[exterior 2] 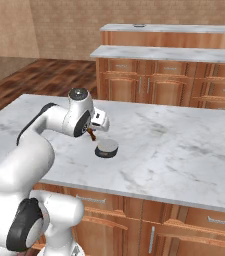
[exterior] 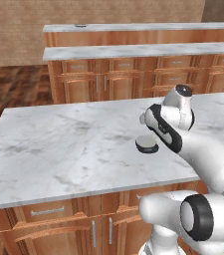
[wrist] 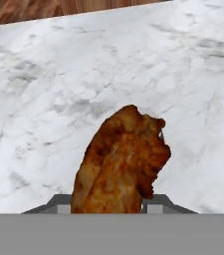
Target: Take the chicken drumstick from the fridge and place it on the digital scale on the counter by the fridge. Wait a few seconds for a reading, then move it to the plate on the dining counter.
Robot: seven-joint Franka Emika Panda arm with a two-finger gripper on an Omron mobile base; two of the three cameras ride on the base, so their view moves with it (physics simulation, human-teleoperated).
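Note:
The chicken drumstick [wrist: 122, 159] is a glossy reddish-brown piece, and my gripper [wrist: 108, 206] is shut on its lower end. In the right base view the gripper [exterior 2: 92, 132] points down over the marble counter with the drumstick [exterior 2: 92, 135] hanging from it, a little above the top. The digital scale [exterior 2: 106, 148], a low dark disc with a grey top, sits on the counter just right of the drumstick and apart from it. From the left base view the scale [exterior: 147, 144] lies just beside my white hand. Its top is bare.
The white marble counter [exterior: 58, 144] rests on wooden cabinets with drawers and doors. Behind it run two more marble-topped wooden counters [exterior: 133, 51]. A brick wall and wood floor lie beyond.

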